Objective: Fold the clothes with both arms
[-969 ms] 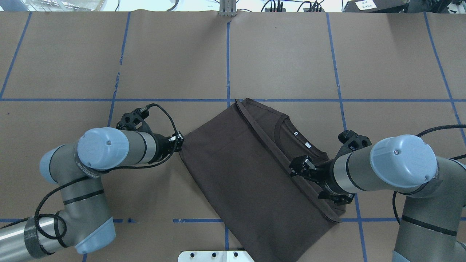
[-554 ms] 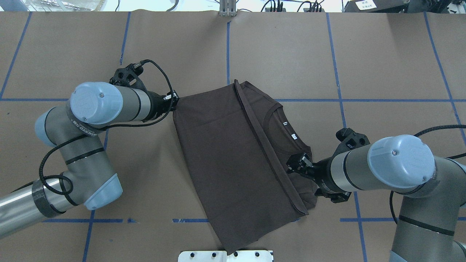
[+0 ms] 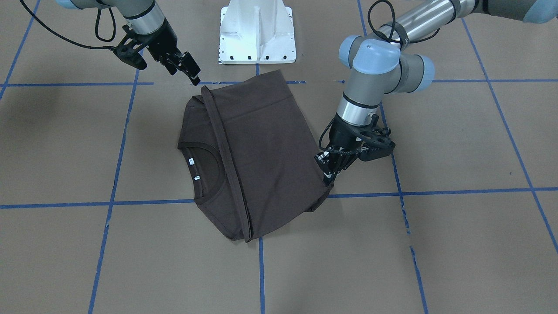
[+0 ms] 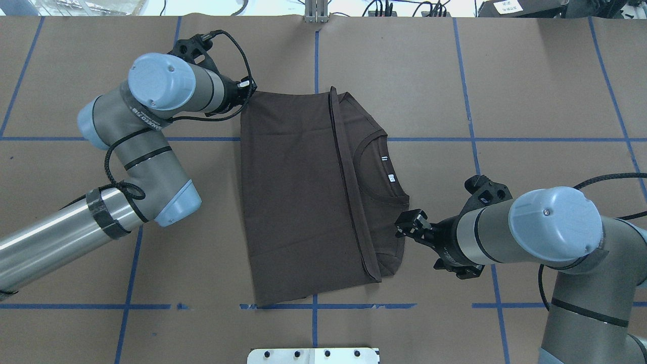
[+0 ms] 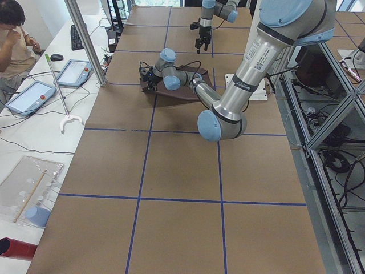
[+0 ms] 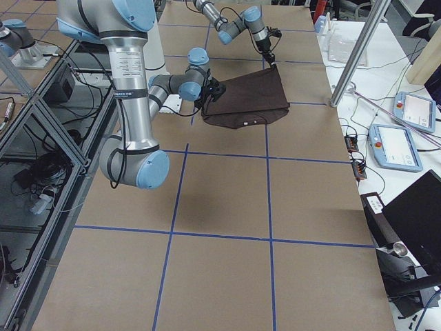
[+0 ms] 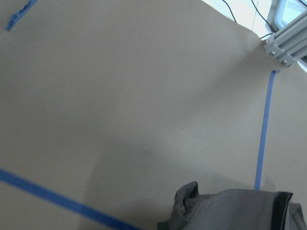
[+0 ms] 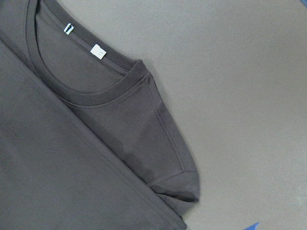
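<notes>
Front-facing view: the shirt (image 3: 261, 144) lies partly on the table (image 3: 457, 244), one corner held up by the left gripper, folded double, with the folded edge running just beside the neck tags (image 3: 191, 162). The left gripper (image 3: 328, 178) points down and is clamped on one shirt corner. The right gripper (image 3: 192, 74) hangs just beside the opposite corner, clear of the cloth, with its jaws apart and empty. Overhead view: the left gripper grips the far left corner, and the right gripper sits just off the near sleeve. Left wrist view: bunched cloth shows at the lower edge. Right wrist view: the collar (image 8: 96, 99), tags and one sleeve are visible, but no fingers.
</notes>
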Controlling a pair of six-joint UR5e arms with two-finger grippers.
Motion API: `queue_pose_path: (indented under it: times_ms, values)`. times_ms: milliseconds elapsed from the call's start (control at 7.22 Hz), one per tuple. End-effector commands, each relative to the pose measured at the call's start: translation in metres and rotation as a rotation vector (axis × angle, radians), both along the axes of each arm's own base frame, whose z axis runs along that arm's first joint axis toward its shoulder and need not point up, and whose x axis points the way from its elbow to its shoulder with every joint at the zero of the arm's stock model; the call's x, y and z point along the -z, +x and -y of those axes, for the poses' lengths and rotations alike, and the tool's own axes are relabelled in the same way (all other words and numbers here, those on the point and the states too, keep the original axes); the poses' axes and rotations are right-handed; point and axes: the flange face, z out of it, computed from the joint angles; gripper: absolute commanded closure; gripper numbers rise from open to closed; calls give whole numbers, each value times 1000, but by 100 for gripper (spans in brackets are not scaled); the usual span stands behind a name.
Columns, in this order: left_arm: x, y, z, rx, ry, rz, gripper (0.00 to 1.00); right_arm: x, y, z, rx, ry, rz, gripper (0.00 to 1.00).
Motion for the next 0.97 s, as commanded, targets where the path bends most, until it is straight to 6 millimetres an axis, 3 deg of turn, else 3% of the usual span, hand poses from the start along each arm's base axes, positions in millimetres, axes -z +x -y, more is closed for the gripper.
queue_pose_path:
  times_ms: [0, 692, 831]
  values:
    - [-8, 7, 25, 16, 10, -2, 100, 1, 0, 0, -2, -1, 3, 0]
    - [-3, 17, 39, 14, 5, -2, 100, 7, -4, 0, -1, 1, 13, 0]
    - [-13, 18, 52, 22, -6, 7, 100, 8, -6, 0, 1, 2, 14, 0]
